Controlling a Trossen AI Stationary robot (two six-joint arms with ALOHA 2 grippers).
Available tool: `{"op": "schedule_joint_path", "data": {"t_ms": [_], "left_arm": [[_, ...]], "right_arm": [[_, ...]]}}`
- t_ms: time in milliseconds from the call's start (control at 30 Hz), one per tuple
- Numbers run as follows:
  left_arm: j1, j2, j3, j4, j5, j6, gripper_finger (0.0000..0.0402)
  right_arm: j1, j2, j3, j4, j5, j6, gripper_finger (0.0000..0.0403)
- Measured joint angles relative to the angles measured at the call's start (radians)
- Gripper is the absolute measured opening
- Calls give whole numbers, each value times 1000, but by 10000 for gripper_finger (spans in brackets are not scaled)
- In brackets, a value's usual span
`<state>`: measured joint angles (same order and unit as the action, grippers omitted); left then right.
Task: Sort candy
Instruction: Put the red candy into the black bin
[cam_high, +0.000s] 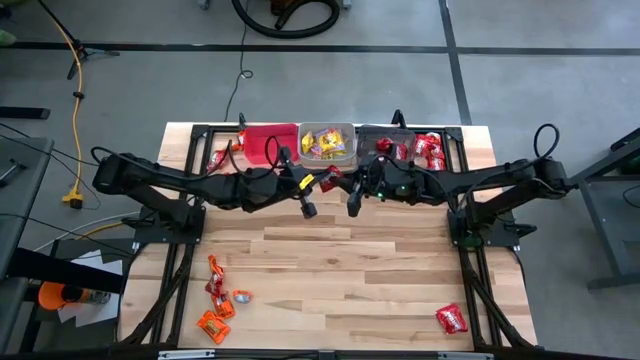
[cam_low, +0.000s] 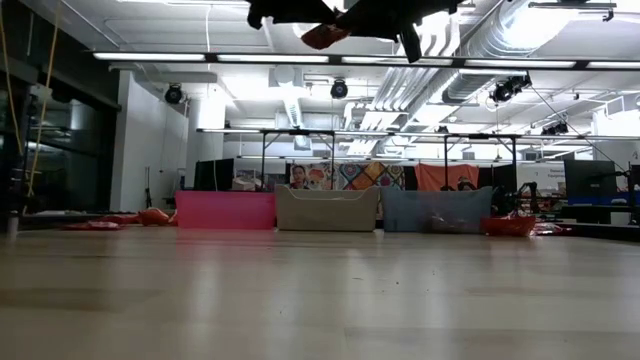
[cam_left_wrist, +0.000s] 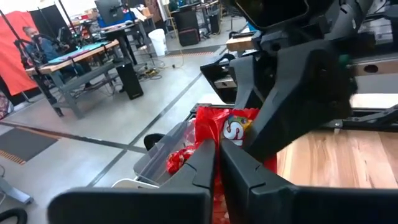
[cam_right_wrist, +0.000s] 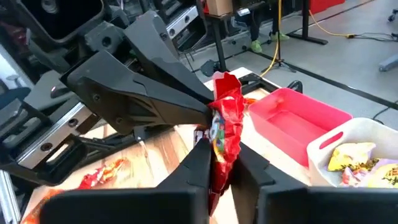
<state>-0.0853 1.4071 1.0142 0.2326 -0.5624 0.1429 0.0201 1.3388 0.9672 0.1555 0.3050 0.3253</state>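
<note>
Both tools, left (cam_high: 331, 180) and right (cam_right_wrist: 221, 163), pinch 1 red candy (cam_right_wrist: 225, 121).

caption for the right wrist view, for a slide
Both grippers pinch one red candy packet above the table, beside the red bin.

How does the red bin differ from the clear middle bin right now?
The red bin has opaque red walls and looks empty in the high view; the clear bin has see-through greyish walls and holds yellow and mixed candy. The red bin sits at the left end of the row, the clear bin in the middle, beside the dark bin. Both are small rectangular bins of similar size along the table's far edge.
</note>
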Motion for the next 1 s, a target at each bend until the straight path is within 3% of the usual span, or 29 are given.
{"op": "schedule_joint_path", "data": {"t_ms": [167, 300, 467, 633, 833, 1000], "left_arm": [[0, -7, 1, -12, 3, -1, 48], [0, -63, 15, -126, 2, -11, 92], [0, -181, 16, -396, -32, -89, 145], [0, -323, -72, -629, -24, -324, 175], [-56, -499, -335, -449, -49, -541, 180], [-82, -541, -452, -186, -58, -544, 180]], "right_arm": [[0, -5, 0, -2, -18, -18, 26], [-14, -77, 0, -90, -21, -63, 8], [-56, -230, 0, -344, 20, -72, 8], [-68, -371, 0, -641, 88, -41, 6], [-75, -470, 0, -870, 229, 33, 4], [-177, -446, 0, -877, 276, 36, 4]]}}
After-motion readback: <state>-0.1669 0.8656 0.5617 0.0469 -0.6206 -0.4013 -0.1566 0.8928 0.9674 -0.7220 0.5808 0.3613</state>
